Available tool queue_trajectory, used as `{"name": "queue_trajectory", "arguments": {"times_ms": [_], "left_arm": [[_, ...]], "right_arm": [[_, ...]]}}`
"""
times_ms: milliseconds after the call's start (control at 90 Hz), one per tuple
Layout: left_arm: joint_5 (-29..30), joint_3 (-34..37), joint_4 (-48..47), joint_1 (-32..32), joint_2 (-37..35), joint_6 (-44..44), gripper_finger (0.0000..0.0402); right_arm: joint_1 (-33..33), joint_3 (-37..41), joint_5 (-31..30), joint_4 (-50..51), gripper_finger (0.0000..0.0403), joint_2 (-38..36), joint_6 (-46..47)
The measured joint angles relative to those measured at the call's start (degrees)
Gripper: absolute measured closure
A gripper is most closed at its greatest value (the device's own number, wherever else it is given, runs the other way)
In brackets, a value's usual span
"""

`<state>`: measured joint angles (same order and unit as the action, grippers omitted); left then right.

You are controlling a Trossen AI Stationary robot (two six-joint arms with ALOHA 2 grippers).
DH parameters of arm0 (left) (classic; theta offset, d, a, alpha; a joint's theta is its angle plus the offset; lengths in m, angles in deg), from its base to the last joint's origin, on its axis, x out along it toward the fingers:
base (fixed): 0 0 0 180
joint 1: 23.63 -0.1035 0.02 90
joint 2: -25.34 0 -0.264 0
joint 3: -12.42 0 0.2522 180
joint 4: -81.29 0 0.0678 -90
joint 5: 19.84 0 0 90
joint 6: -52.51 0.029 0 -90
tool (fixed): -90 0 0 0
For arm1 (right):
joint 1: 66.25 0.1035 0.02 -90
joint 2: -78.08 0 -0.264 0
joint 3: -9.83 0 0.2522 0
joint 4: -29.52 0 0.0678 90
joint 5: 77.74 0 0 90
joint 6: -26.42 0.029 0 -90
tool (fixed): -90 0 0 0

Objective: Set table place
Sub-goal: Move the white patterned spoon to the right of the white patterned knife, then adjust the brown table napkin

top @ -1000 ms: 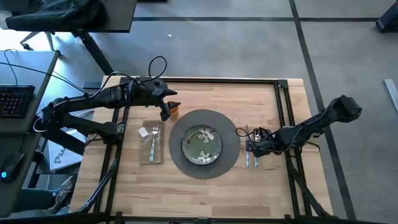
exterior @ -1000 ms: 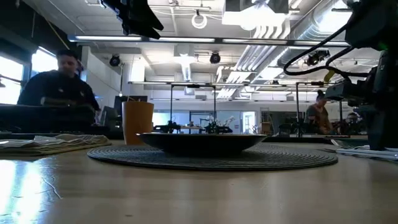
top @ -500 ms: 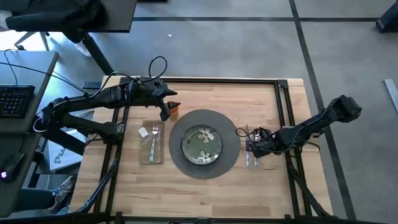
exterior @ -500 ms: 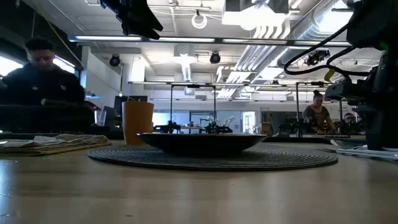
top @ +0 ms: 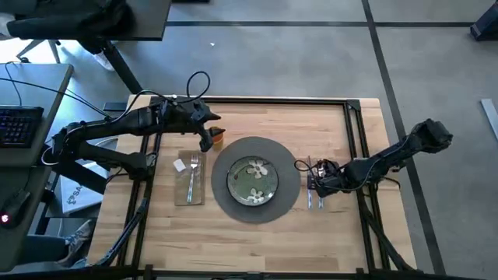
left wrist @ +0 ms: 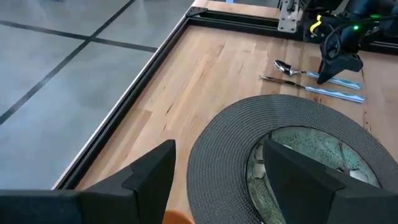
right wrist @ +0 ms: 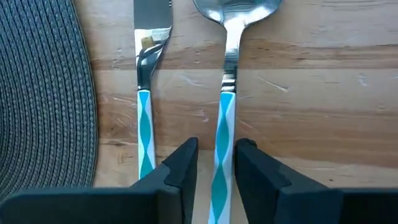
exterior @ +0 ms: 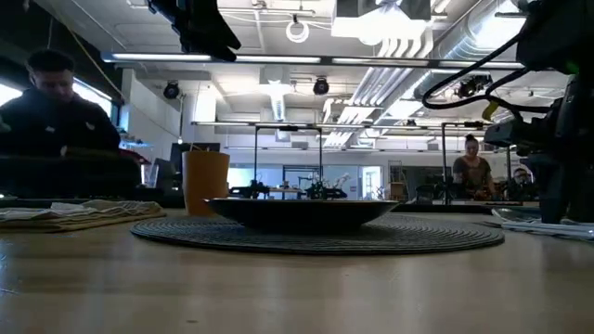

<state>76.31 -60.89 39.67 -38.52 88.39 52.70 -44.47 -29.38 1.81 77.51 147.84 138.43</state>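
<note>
On the table [top: 257, 233] the round dark woven placemat [top: 293, 183] bears the green flowered plate [top: 253, 180]. The orange cup [exterior: 205, 183] stands at the placemat's far left. My left gripper [left wrist: 217, 146] hangs open high above the cup, touching nothing. A fork [top: 192, 177] lies on the beige napkin [top: 187, 193], left of the placemat. Knife [right wrist: 144, 93] and spoon [right wrist: 227, 74] lie side by side right of the placemat. My right gripper [right wrist: 216, 146] is low over them, narrowly open. One of its fingers stands on either side of the spoon's handle [right wrist: 221, 155], with a gap showing.
A black metal frame [top: 354, 132] edges the table. A grey desk with a keyboard [top: 17, 124] stands off the left side. In the low view a person [exterior: 56, 111] sits behind the table at left, and others [exterior: 471, 165] are far back at right.
</note>
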Motion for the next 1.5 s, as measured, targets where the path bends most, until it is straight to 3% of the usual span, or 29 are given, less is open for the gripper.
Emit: {"name": "queue_trajectory", "arguments": {"times_ms": [656, 967, 1122, 1267, 1378, 1500], "left_arm": [[-0.04, 0.0, -1.01, 0.0, 0.0, -0.04, 0.0179], [-1.4, 0.0, -1.03, 0.0, 0.0, 0.02, 0.0179], [-1.38, 0.0, -1.04, 0.0, 0.0, 0.04, 0.0179], [-0.9, 0.0, -2.68, -0.11, 0.01, 0.1, 0.0179], [-0.9, 0.02, -4.88, -0.41, -0.02, 0.96, 0.0179], [-0.82, 0.04, -5.73, -0.46, -0.52, 1.11, 0.0179]], "right_arm": [[-0.02, -0.19, -1.34, 0.85, 0.0263, -0.46, -2.99], [-0.95, -7.76, -8.3, 21.91, 0.0263, -6.81, -4.78], [-4.63, -13.91, -17.72, 29.04, 0.0263, -10.86, -6.59], [-13.22, -24.37, -28.57, 32.77, 0.0263, -12.66, -19.43], [-22.4, -34.83, -33.4, 30.23, 0.0263, -12.17, -38.33], [-32.43, -45.56, -34.12, 19.52, 0.0263, -10.05, -62.6]]}}
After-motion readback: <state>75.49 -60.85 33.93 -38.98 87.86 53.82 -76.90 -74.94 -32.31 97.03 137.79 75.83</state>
